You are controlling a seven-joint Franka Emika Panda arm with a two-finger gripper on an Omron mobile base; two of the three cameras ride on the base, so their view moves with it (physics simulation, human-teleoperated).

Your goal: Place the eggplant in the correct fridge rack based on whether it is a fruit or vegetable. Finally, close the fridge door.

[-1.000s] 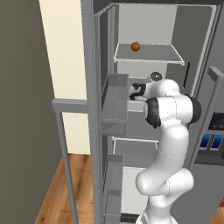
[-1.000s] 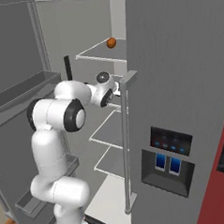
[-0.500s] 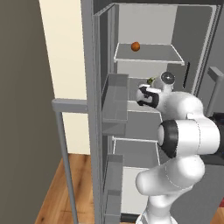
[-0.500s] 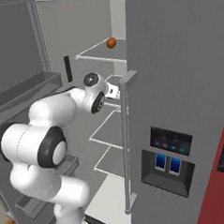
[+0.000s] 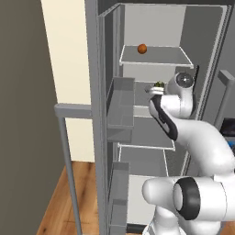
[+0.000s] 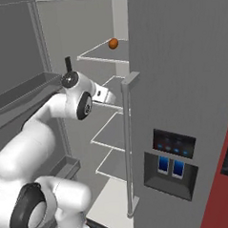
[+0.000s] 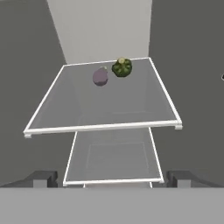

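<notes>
eggplant (image 7: 100,77): you see it resting on the fridge rack (image 7: 105,114), just beside the green vegetable (image 7: 122,68)
hand: your fingers stand apart, holding nothing
fridge door (image 5: 120,110): open

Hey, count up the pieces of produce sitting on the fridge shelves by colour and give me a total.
Round orange fruit: 1, on the top shelf
Round green vegetable: 1, on the second pale-grey shelf
Greyish-purple eggplant: 1, on that same shelf beside the green one
Total: 3
</notes>
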